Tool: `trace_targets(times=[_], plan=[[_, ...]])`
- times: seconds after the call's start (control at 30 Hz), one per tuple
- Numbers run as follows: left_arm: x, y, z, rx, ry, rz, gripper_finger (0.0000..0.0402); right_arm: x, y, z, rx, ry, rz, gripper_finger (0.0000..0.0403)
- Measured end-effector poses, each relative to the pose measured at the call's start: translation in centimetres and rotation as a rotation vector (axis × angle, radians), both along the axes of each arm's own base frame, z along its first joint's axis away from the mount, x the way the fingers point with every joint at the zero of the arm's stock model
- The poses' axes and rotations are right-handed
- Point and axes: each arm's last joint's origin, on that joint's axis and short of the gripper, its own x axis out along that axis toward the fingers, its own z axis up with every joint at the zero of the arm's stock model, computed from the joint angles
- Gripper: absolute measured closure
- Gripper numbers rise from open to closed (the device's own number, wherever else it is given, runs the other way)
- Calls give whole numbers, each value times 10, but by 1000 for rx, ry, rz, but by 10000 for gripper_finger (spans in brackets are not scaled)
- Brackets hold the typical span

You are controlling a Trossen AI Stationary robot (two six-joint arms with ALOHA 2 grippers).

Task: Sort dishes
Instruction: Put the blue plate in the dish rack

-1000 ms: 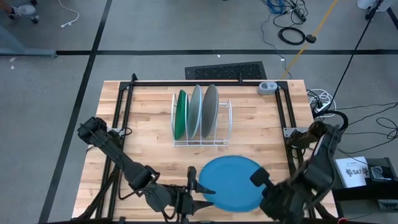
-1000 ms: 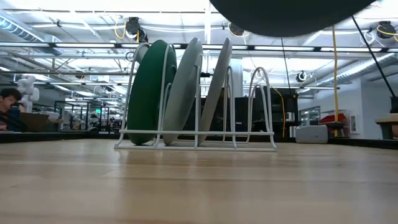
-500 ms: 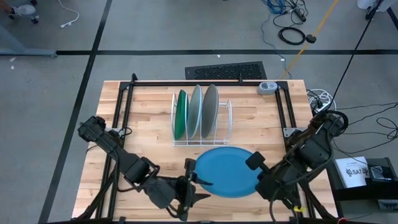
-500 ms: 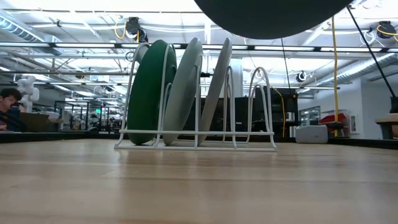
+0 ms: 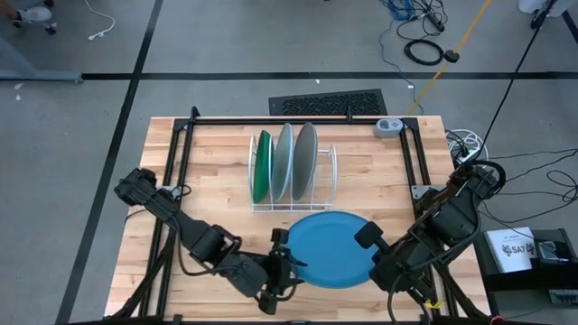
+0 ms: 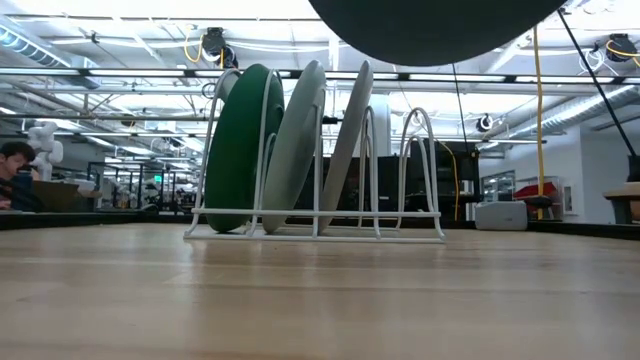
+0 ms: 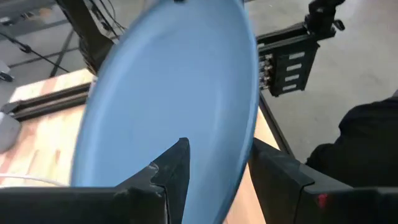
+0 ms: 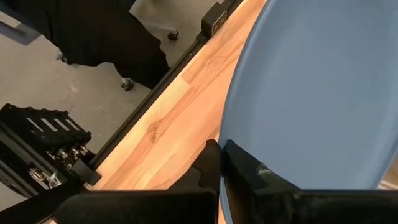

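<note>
The medium blue plate hangs in the air over the near half of the table; its dark underside shows at the top of the low view. My right gripper is shut on its right rim. My left gripper is open, with one finger over and one under the plate's left rim. The dark green plate, the pale light blue plate and the grey plate stand on edge in the white wire rack. My right gripper pinches the medium blue plate's right rim between its two fingers, one on the upper face and one beneath. The fingers come steeply down from the table's right. The plate is lifted clear of the table, nearly level. My left gripper straddles the left rim; whether its fingers touch the plate I cannot tell.
The rack has a free slot on its right side. A black frame runs along the table's left, far and right sides. A small grey device sits at the far right corner. Bare wood lies under the plate.
My right gripper has carried the blue plate toward the table's far edge, closer to the rack, and the plate stays clear of the table. My left gripper has followed at the plate's left rim, and its arm has swung in under the plate's near left side.
</note>
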Motion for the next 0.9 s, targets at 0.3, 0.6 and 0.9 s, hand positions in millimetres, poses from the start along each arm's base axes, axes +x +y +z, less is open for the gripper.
trace_targets(times=[0.3, 0.6, 0.9], plan=[[22, 3, -25, 70, 51, -44, 268, 2, -2, 0, -6, -2, 4, 402], [19, -3, -14, 145, 2, -90, 389, 2, -2, 0, 12, 9, -24, 402], [7, -14, -5, 139, 27, -108, 391, 0, 3, 1, 35, -8, -204, 304]])
